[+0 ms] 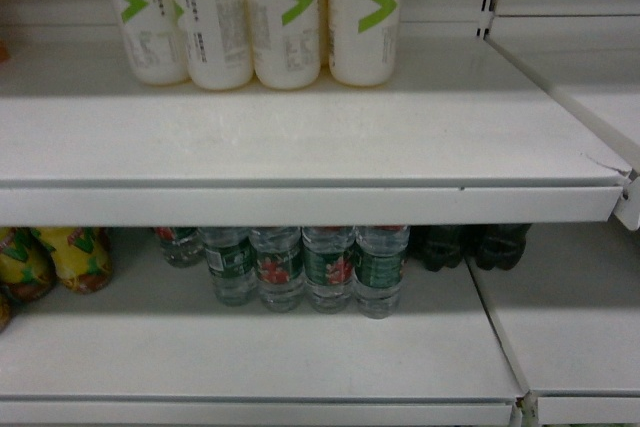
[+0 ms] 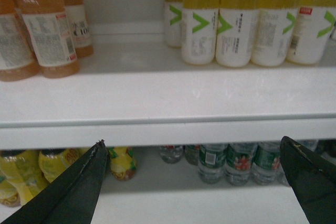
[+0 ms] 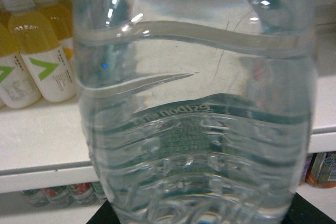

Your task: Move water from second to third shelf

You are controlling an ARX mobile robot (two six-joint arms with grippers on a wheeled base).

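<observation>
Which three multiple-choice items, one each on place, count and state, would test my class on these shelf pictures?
1. The green-labelled water bottles stand: A on the lower shelf; B beside the juice; C on the floor.
2. Yellow juice bottles in the head view's front row: A two; B four; C seven.
3. The left pincer is: A shut on a bottle; B open and empty; C out of view.

A: they stand one level below the juice.
B: four white labels show side by side.
B: its fingers stand wide apart with nothing between them.
</observation>
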